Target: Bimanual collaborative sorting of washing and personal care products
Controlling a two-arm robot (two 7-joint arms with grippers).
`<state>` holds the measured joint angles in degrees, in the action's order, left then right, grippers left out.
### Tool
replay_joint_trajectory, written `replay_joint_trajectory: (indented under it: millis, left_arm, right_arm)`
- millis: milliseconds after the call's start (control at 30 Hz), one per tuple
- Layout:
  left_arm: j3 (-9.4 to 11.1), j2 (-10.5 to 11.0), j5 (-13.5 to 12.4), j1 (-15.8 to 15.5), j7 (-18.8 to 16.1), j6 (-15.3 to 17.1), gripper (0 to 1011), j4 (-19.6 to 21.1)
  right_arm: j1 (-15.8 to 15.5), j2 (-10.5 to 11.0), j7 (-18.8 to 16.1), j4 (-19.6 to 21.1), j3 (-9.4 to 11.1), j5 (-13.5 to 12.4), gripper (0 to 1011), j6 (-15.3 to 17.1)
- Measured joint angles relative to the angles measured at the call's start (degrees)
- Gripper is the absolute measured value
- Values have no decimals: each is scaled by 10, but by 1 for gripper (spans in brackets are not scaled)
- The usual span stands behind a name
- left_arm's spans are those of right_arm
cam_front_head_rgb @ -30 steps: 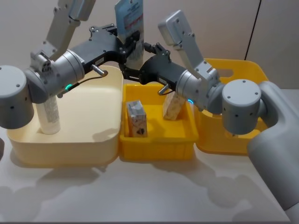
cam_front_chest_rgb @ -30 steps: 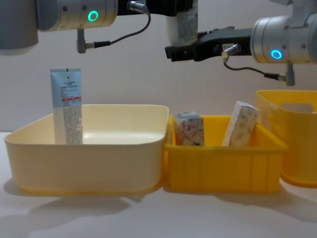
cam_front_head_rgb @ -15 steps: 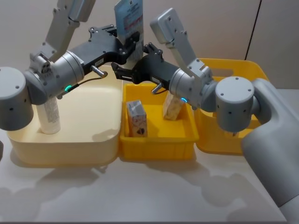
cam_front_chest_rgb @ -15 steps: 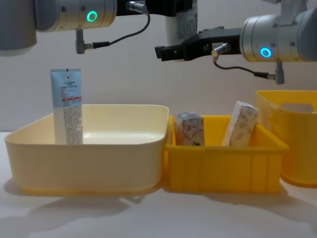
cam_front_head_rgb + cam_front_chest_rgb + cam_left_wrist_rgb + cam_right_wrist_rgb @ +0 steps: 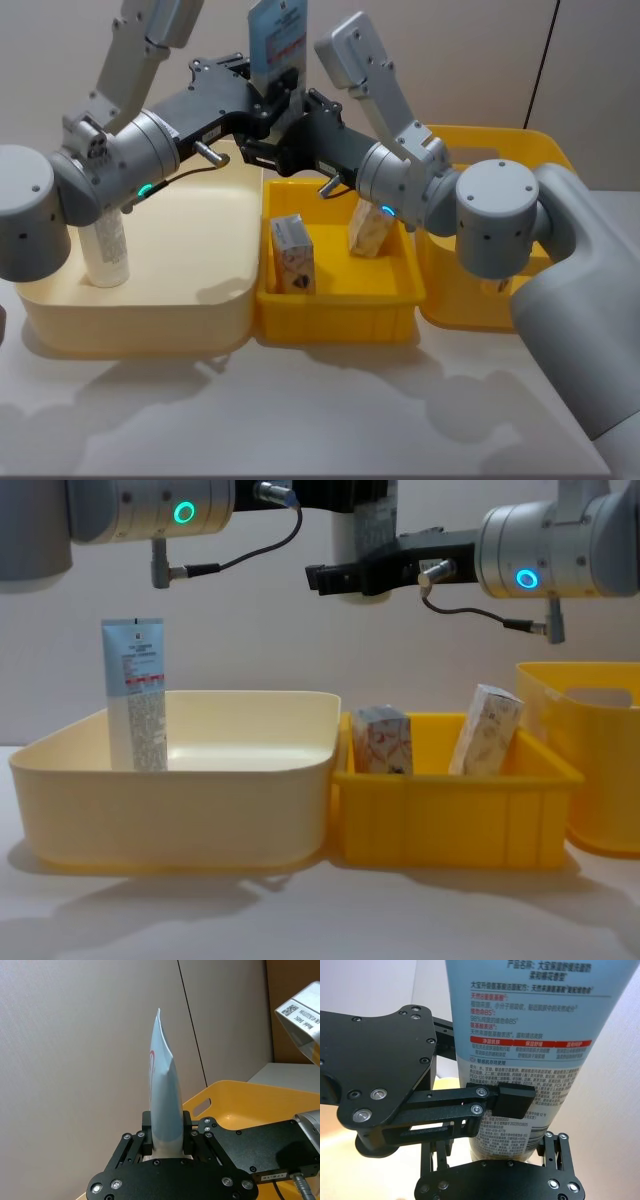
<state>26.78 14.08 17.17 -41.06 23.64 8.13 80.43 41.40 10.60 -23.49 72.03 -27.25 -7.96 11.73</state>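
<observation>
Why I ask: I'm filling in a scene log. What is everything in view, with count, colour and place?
table: 1, pale grey, under the bins
cream bin: 1, cream, left
small yellow bin: 1, yellow, middle
large yellow bin: 1, yellow, right
squeeze tubes: 2, light blue over white; one standing in the cream bin, one raised above the bins
cartons: 2, white with orange-red floral print; one upright, one leaning, both in the small yellow bin
left gripper: 1, black, shut on the raised tube
right gripper: 1, black, open around that tube's lower end
</observation>
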Motion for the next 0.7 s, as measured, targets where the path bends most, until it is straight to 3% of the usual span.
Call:
replay_joint_trajectory:
  millis: [300,700]
  left_arm:
    - [0,0,0,1,-1,1,317,1]
    - [0,0,-1,1,-1,1,316,2]
  right_arm:
    - [1,-1,0,0,-1,-1,690,0]
    - [2,-2,-1,0,-2,-1,665,0]
